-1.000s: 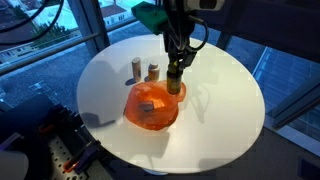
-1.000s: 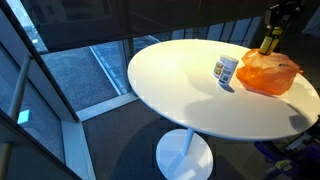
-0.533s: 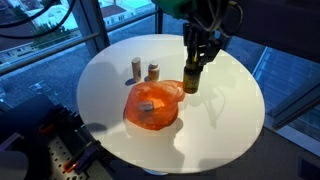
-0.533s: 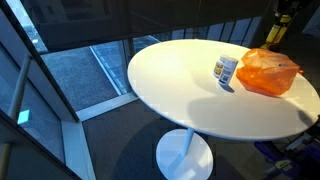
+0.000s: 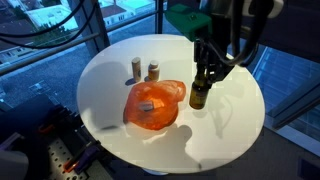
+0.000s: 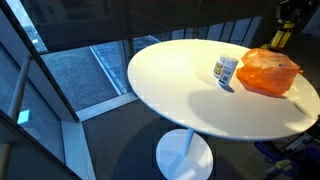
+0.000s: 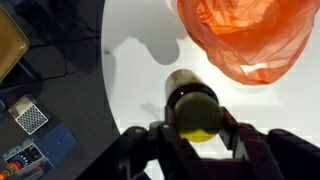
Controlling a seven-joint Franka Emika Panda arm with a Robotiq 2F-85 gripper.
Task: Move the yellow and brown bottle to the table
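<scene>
My gripper point(image 5: 205, 80) is shut on the yellow and brown bottle point(image 5: 199, 96), holding it upright by its top, just to the right of the orange plastic bag point(image 5: 152, 105) and low over the round white table point(image 5: 235, 125). In the wrist view the bottle point(image 7: 192, 100) sits between the two fingers, its yellow cap point(image 7: 200, 132) partly showing, with the orange bag point(image 7: 250, 35) above it. In an exterior view the bottle point(image 6: 279, 39) and gripper point(image 6: 288, 14) stand behind the bag point(image 6: 268, 72).
Two pale bottles point(image 5: 144, 70) stand on the table behind the bag; they also show in an exterior view point(image 6: 226, 69). The bag holds a small grey object point(image 5: 146, 105). Glass windows and a floor drop surround the table.
The gripper has carried the bottle from above the bag's edge to the right, so it now hangs low over the table beside the bag.
</scene>
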